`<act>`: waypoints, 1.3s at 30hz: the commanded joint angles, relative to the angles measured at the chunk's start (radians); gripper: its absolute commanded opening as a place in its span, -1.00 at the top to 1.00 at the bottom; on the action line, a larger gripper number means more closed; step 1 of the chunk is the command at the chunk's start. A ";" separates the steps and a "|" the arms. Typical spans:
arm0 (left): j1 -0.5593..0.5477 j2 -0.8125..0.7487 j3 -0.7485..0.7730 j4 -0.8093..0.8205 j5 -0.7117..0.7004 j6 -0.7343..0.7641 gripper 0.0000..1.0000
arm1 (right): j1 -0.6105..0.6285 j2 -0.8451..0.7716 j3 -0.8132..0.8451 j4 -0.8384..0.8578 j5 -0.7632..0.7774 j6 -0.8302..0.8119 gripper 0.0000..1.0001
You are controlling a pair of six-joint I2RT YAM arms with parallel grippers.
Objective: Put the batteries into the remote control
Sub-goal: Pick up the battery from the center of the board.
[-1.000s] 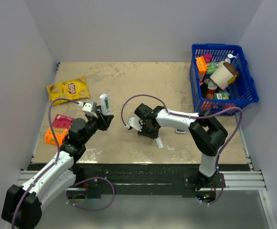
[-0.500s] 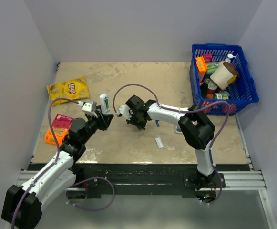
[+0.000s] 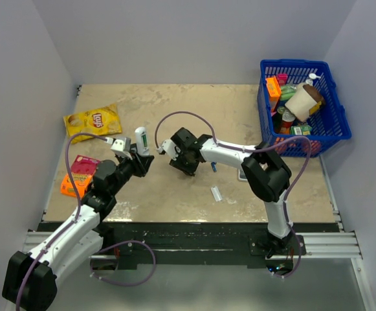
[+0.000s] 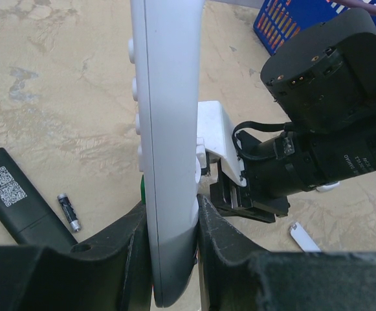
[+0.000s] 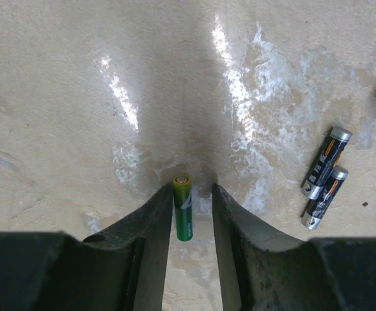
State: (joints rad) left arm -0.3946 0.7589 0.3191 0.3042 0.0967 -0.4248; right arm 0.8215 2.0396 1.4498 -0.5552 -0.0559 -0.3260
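Observation:
My left gripper (image 4: 172, 212) is shut on the slim white remote control (image 4: 168, 123) and holds it upright above the table; it also shows in the top view (image 3: 142, 140). A green sliver (image 4: 141, 188) shows at the remote's left edge; I cannot tell what it is. My right gripper (image 5: 189, 194) is low over the table, just right of the remote in the top view (image 3: 181, 157). Its jaws are open and straddle one green battery (image 5: 183, 208), which lies on the table against the left finger with a gap to the right finger. A second green battery is in the remote's open compartment.
Three dark cells (image 5: 325, 175) lie right of my right gripper. A black remote (image 4: 16, 194) and a dark cell (image 4: 69, 212) lie beside my left gripper. A white cover strip (image 3: 217, 193), a chip bag (image 3: 92, 120), snack packets (image 3: 77, 173) and a full blue basket (image 3: 335, 110) are on the table.
My right gripper has moved left, from the table's middle to close beside the held remote. Most of that move came early. My left arm has held still.

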 commanded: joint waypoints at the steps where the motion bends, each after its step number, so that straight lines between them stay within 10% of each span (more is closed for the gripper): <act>1: 0.005 -0.009 0.044 0.041 -0.003 0.024 1.00 | -0.008 -0.007 -0.066 -0.089 -0.007 0.005 0.27; 23: 0.005 -0.012 0.038 0.053 0.008 0.009 1.00 | -0.010 -0.016 -0.141 -0.115 -0.009 0.007 0.35; 39: 0.005 -0.009 0.025 0.104 0.029 -0.002 1.00 | -0.016 -0.127 -0.079 -0.129 -0.107 0.053 0.98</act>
State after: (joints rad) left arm -0.3946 0.7628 0.3191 0.3161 0.1104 -0.4263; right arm 0.8104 1.9617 1.3533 -0.6167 -0.1036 -0.3157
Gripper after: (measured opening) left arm 0.316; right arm 0.131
